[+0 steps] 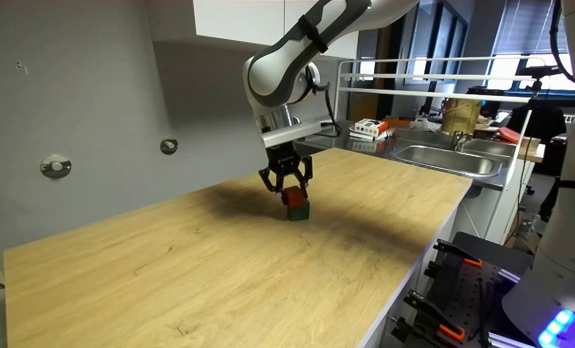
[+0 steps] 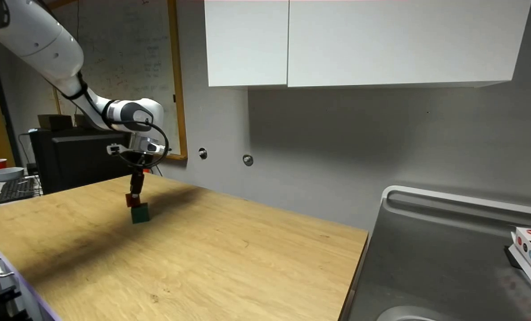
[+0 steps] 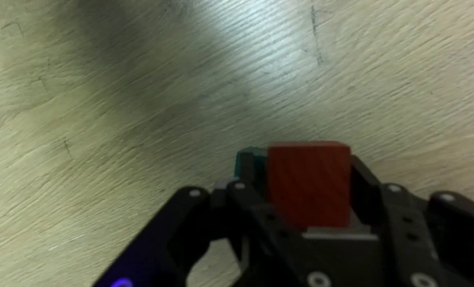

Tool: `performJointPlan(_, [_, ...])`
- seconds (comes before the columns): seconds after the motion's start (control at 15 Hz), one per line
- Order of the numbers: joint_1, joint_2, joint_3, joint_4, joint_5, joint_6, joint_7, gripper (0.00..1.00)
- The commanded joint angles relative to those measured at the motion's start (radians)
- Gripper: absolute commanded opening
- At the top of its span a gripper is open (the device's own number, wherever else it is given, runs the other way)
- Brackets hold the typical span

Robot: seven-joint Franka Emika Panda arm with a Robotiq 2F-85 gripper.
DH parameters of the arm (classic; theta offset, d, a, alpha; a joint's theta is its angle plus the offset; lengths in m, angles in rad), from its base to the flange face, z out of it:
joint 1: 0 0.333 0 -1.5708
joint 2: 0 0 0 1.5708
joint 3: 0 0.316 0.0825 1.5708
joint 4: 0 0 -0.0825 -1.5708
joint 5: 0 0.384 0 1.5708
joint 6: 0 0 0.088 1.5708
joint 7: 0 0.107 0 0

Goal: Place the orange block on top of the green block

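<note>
The orange block [image 1: 295, 197] sits directly above the green block [image 1: 298, 212] and looks to rest on it, set off to one side. The offset shows in an exterior view, with the orange block [image 2: 132, 200] to the left of the green block [image 2: 140, 213]. My gripper [image 3: 302, 171] points down with its fingers on either side of the orange block [image 3: 308, 183]. A gap shows between the left finger and the block, with some green block [image 3: 243, 159] behind it. The right finger is close against the block; contact is unclear. Most of the green block is hidden in the wrist view.
The blocks stand on a wooden table [image 1: 220, 270]. A grey wall [image 1: 99, 121] runs along its back edge. White cabinets [image 2: 359, 44] hang above. A metal sink [image 1: 447, 159] and a white box [image 1: 370, 127] are beyond the table's end. A monitor [image 2: 82, 156] stands behind the arm.
</note>
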Motion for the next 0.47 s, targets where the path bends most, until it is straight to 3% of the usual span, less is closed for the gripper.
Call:
performJointPlan(0.0, [-0.019, -0.001, 0.008, -0.002, 0.025, -0.011, -0.018, 0.90])
performJointPlan(0.13, [-0.024, -0.001, 0.007, -0.003, 0.031, -0.012, -0.021, 1.00])
performJointPlan(0.4, [-0.024, -0.002, 0.002, 0.012, 0.017, -0.053, -0.002, 1.00])
